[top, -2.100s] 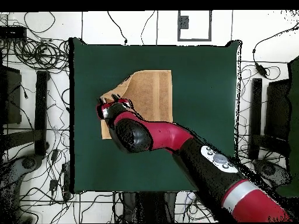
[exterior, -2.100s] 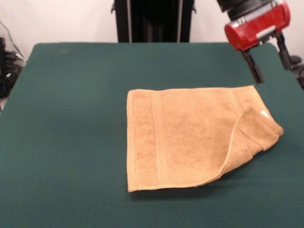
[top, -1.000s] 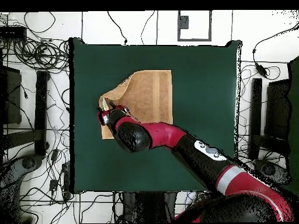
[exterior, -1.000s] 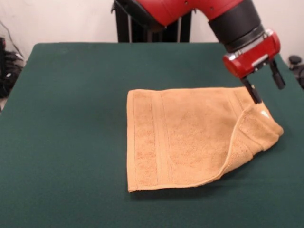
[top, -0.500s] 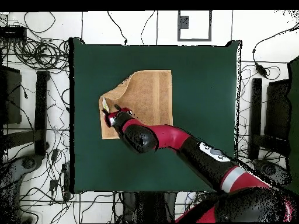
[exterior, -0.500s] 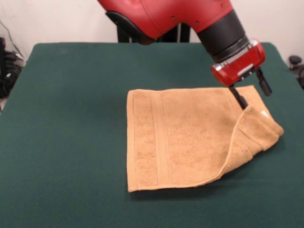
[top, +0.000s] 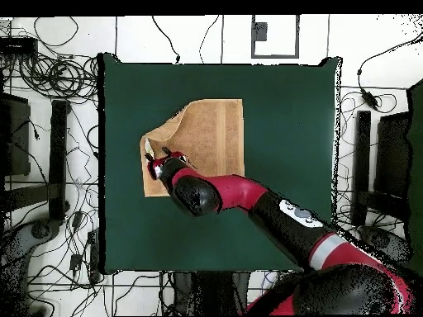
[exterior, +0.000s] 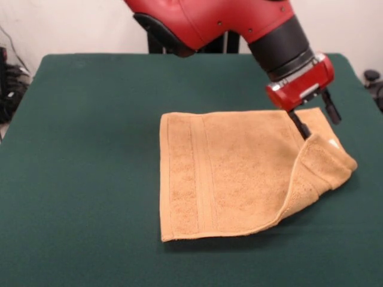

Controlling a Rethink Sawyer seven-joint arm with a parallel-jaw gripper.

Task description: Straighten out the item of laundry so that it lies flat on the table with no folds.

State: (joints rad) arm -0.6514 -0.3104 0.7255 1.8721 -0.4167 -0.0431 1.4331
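**Q:** How far along is the job?

**A:** Partly done. The towel [exterior: 239, 173] lies mostly flat near the middle of the table [exterior: 84, 149], but one corner [exterior: 326, 164], at the right in the front view, is folded back over it, with a small white label [exterior: 333, 143] showing there.

**Q:** And the gripper?

**A:** The gripper [exterior: 316, 122] hangs just above that folded corner, its two fingers spread apart and gripping nothing. By my reading, the fold has yet to be pulled out; the rest needs little work.
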